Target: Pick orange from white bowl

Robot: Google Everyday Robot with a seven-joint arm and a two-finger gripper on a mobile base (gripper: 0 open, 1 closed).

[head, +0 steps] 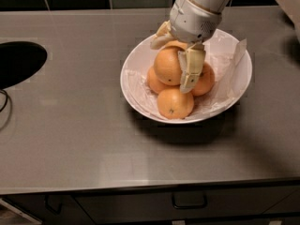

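Observation:
The white bowl, lined with crinkled wrap, stands on the grey counter right of centre. Several oranges are piled in it. The orange, the largest, sits on top of the pile. My gripper reaches down from the upper right and is open around it. One cream finger lies against its right front, and the other finger is behind its upper left. Smaller oranges lie in front, to the right and to the left.
A dark sink opening is cut into the counter at the left, with a thin cable beside it. Dark tiles run along the back. A drawer with a handle lies under the counter's front edge.

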